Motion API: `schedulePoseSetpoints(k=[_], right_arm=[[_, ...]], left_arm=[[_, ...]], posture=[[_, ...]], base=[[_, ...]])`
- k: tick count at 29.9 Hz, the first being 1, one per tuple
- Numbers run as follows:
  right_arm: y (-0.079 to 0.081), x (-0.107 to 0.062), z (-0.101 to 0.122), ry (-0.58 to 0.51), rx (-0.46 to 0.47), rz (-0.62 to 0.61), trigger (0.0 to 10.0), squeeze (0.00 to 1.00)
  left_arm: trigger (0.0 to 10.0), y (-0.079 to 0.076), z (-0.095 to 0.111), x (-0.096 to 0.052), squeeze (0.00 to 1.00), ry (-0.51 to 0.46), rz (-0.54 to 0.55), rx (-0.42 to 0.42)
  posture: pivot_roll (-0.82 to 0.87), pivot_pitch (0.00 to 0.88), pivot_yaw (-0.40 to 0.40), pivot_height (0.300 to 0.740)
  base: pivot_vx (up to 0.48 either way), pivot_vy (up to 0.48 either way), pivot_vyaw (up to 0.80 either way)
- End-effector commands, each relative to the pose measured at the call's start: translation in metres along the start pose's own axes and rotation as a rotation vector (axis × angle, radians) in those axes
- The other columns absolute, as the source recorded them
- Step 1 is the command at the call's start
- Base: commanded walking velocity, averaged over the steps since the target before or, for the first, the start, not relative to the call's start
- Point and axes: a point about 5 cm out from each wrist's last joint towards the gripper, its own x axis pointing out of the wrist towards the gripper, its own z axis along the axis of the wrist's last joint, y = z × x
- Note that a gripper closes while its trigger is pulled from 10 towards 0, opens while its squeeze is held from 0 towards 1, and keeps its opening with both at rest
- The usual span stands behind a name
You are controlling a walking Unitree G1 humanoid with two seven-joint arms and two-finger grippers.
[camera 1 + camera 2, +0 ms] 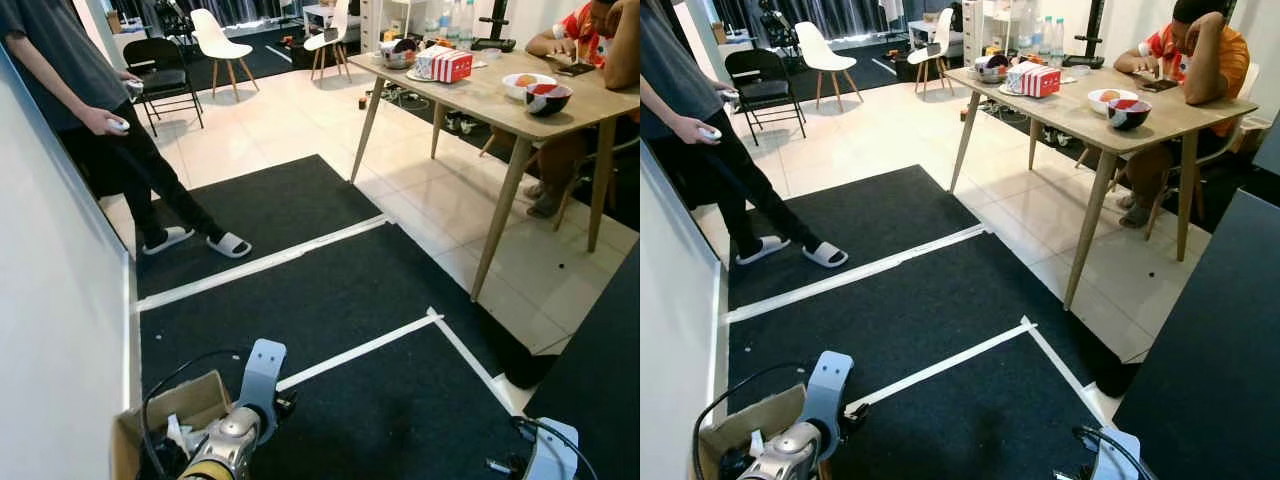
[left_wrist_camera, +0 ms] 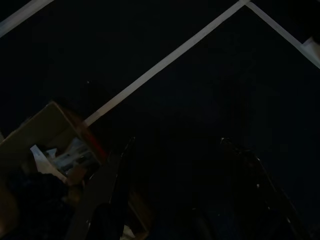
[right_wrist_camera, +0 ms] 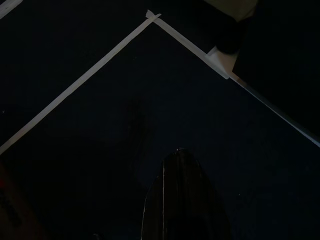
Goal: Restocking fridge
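Box: a cardboard box (image 1: 190, 405) of small packets sits open on the black mat (image 1: 330, 300), far left; light, crushable, take items singly.
Left claw (image 2: 175, 165): spread, empty, beside box.
Right claw (image 3: 180, 200): state unclear.

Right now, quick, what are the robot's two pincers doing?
Left pincer: open, holding nothing, above the black mat beside the cardboard box.
Right pincer: cannot tell if open or shut.
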Motion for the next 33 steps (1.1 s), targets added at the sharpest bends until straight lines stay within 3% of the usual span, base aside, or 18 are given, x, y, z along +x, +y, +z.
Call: schedulePoseSetpoints(k=[1, 33], right_arm=[[0.0013, 0.0003, 0.0022, -0.013, -0.014, 0.008, 10.0, 0.0], [-0.0008, 0.0007, 0.0052, -0.021, -0.016, 0.008, 10.0, 0.0]], left_arm=[[10.0, -0.0042, -0.0072, -0.001, 0.0, 0.013, -0.009, -0.024], [10.0, -0.0058, -0.0076, -0.0008, 0.0, 0.013, -0.014, -0.022]], posture=[[-0.11, 0.046, 0.097, 0.74], [-0.11, 0.047, 0.096, 0.74]], base=[[0.326, 0.0, 0.0], [0.328, 0.0, 0.0]])
